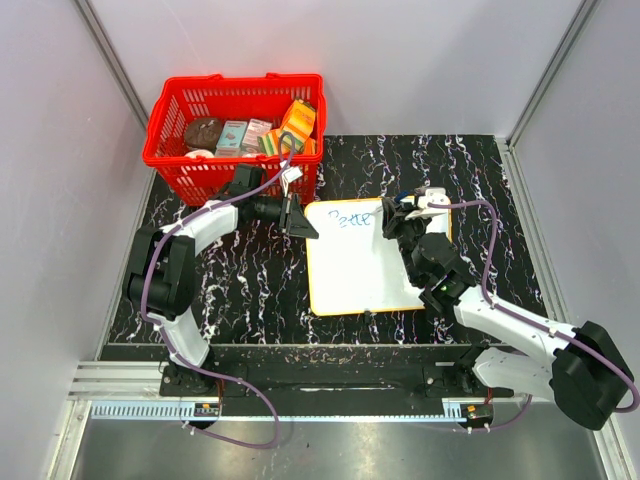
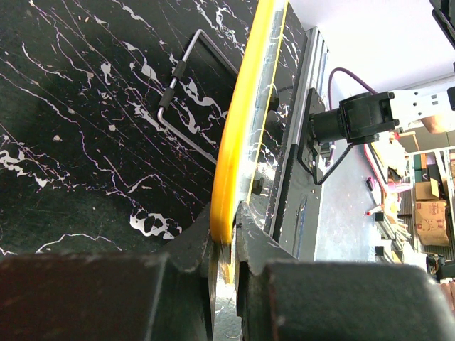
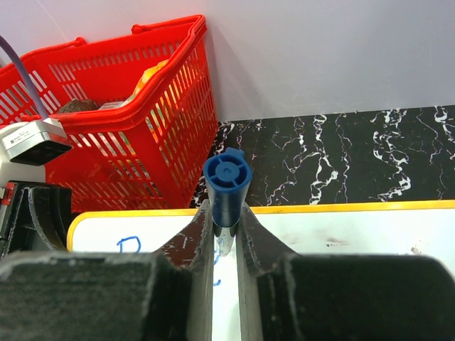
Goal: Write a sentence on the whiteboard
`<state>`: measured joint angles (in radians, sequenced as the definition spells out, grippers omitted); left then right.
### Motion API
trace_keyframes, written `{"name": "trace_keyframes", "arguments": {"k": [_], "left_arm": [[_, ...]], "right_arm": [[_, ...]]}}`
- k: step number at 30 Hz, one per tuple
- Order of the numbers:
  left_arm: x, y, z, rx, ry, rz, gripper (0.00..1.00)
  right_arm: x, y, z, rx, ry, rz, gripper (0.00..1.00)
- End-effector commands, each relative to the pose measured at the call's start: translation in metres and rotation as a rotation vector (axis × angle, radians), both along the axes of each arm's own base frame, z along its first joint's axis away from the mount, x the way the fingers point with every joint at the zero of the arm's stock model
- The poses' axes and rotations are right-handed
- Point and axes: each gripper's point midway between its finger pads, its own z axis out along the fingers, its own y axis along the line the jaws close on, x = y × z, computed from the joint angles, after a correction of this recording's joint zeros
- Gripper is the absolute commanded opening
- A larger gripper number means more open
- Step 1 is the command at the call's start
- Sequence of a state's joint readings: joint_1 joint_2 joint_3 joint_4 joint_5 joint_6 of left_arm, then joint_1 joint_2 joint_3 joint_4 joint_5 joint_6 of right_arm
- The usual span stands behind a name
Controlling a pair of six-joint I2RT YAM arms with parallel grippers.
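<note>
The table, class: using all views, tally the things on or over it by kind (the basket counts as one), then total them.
Grippers: 2, left gripper, right gripper
Red basket: 1
Whiteboard: 1
Blue marker: 1
Total: 5

Yellow-rimmed white whiteboard [image 1: 360, 275], blue letters [image 1: 350, 217] and marker [image 3: 227, 177], red basket [image 1: 215, 178], white-veined black table [image 1: 250, 290].

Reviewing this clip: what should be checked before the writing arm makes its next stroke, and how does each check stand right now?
1. Left pincer shut on the whiteboard rim: ok.
2. Right pincer shut on the blue marker: ok.
3. Marker tip touching the board: cannot tell, hidden by the pincer.
4. Bare board right of the letters: ok.
5. Sentence complete: not ok, only a few blue letters.
</note>
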<state>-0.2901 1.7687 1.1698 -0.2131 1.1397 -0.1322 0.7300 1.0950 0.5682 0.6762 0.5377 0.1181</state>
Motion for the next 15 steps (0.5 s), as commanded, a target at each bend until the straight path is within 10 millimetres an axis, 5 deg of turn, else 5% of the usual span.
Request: {"name": "trace_keyframes", "arguments": {"k": [1, 15], "left_arm": [[0.033, -0.001, -0.002, 0.064, -0.202, 0.05, 0.0], [0.033, 0.0, -0.004, 0.068, -0.195, 0.053, 0.0]], "right_arm": [[0.0, -0.008, 0.004, 0.036, -0.008, -0.02, 0.0], [-0.01, -0.012, -0.01, 0.053, 0.025, -0.005, 0.0]]}}
